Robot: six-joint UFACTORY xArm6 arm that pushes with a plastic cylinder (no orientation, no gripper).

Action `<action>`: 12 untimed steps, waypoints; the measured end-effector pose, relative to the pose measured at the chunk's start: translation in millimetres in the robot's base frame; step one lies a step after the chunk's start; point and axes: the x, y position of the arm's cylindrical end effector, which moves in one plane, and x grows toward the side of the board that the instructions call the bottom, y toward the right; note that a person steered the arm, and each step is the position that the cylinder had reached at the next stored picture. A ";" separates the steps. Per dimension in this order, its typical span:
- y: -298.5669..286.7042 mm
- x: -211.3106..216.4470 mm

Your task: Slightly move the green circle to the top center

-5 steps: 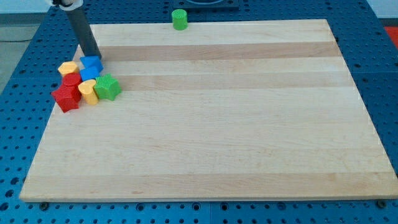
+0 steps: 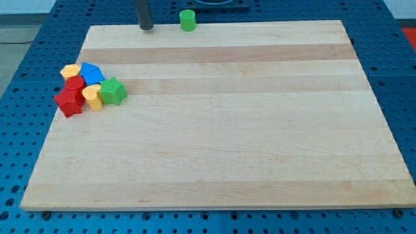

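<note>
**Tip lined up beside the green circle — push gently toward the view's right**

You have no jaws to open or close here: the arm ends in a plain rod, so nothing is held and nothing can be. My tip [image 2: 146, 28] sits at the board's [image 2: 227, 130] top edge, and the green circle [image 2: 188, 20] stands near it on the view's right, at about the same height, with a clear gap between them — no contact.

To do this step well, bring the tip straight across toward the circle's near side and meet it square on, not off-centre, or the round block will likely roll off the line and slip past the top edge, where it already sits. The task asks for a slight move, so judge a short nudge enough; the circle is already close to top centre. Stop early and check.

The cluster — red, yellow, blue and green blocks [image 2: 88, 89] — lies well below the tip, toward the view's left, out of your path.

No brand, label or writing is readable on anything in view.
</note>
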 end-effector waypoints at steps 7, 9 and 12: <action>49.2 0.3; 56.7 0.4; 131.2 45.7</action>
